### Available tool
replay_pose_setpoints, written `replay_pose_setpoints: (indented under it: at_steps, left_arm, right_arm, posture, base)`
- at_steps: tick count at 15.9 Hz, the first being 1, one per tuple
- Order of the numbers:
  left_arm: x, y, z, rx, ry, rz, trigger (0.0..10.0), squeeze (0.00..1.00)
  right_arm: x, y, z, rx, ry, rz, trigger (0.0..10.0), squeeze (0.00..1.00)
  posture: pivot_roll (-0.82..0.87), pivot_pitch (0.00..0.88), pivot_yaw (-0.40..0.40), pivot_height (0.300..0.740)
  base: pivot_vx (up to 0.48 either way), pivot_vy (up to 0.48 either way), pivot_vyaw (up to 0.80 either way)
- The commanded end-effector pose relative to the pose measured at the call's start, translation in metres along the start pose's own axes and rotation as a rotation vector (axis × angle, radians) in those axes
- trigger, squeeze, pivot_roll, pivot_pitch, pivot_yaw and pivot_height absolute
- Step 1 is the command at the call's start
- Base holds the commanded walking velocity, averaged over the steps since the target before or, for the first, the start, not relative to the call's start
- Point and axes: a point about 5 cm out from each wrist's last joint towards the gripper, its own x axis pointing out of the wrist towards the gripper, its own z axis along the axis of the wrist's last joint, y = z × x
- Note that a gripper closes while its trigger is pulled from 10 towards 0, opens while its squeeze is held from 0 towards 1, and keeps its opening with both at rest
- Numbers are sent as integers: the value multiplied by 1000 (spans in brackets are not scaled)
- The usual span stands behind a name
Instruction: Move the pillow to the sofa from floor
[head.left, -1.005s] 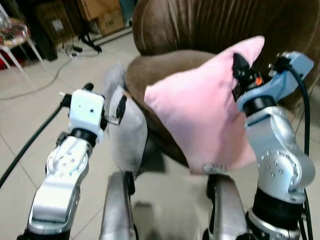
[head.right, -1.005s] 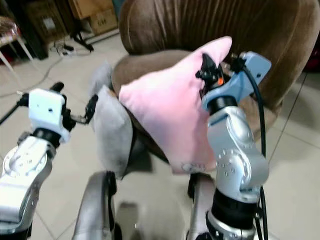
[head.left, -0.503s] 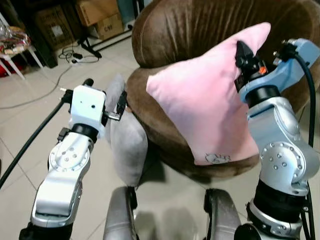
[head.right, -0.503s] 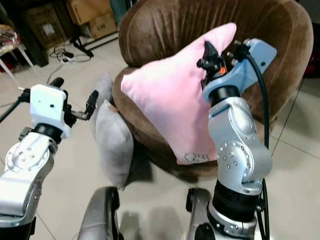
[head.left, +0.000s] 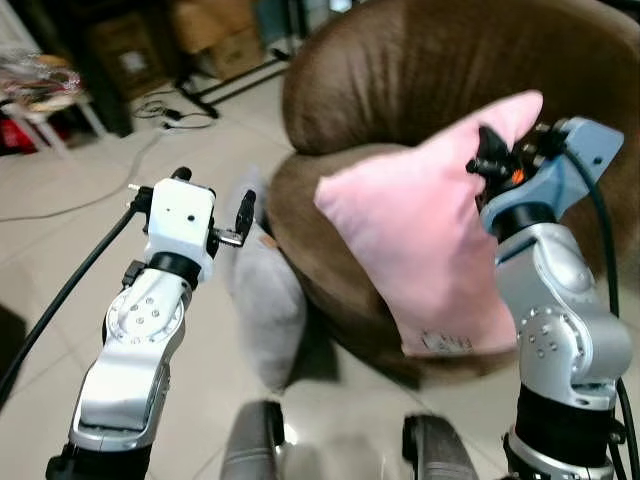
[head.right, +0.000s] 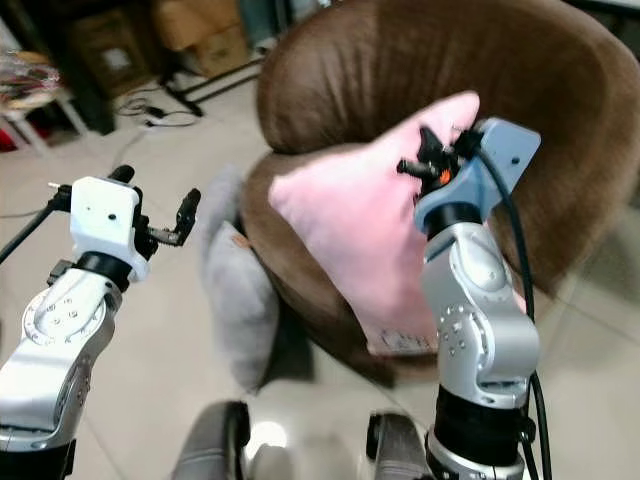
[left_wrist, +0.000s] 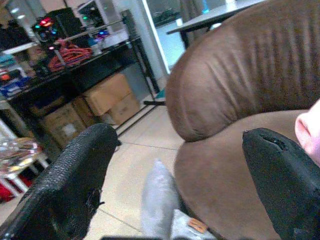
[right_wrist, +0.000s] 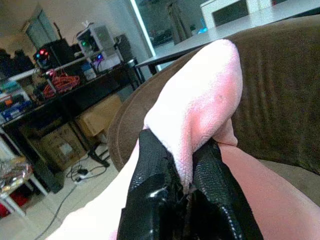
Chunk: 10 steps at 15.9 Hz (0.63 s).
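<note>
Pillow transport is the step you are in now: the soft pink square pillow (head.left: 420, 250) hangs in the air from its top corner, just over the seat of the round brown plush sofa chair (head.left: 420, 70). Your right gripper (right_wrist: 185, 200) has its two black fingers closed tight on that corner, as the right wrist view shows clearly. The lower part of the pillow seems to hang in front of the seat edge, so I judge it is not resting on the sofa yet.

Your left gripper (left_wrist: 180, 190) is held up beside the chair with the fingers wide apart and nothing between them.

For the next move, you should probably carry the right arm more forward, over the middle of the seat, then lower it and release. Take care of the grey cushion (head.left: 262, 300) that leans on the chair's left side, on the tiled floor (head.left: 60, 260).
</note>
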Motion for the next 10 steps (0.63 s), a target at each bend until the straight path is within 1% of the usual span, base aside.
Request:
replay_pose_setpoints:
  at_steps: [1,2,3,6,8,10]
  left_arm:
    - [-1,3,-1,19,4,12,10000,0]
    - [0,3,-1,21,2,10,10000,0]
    - [0,2,-1,22,0,9,10000,0]
    - [1,2,-1,23,-2,7,10000,0]
    - [1,2,-1,24,1,7,10000,0]
    - [0,2,-1,26,1,5,10000,0]
  right_arm:
    - [-1,8,8,14,-54,35,10000,0]
    - [-2,7,8,60,-55,30,10000,0]
    - [-2,6,8,78,-60,21,10000,0]
    - [-3,3,1,73,-37,9,10000,0]
    - [-5,0,-6,55,-2,-9,10000,0]
    - [-6,-1,-9,84,10,-8,10000,0]
  posture:
    - [-111,0,103,692]
    - [-114,0,104,702]
    - [-114,0,104,712]
    - [-115,0,105,737]
    - [-115,0,105,740]
    - [-113,0,106,740]
  base:
    - [0,0,0]
    - [0,0,0]
    - [0,0,0]
    - [0,0,0]
    - [0,0,0]
    - [0,0,0]
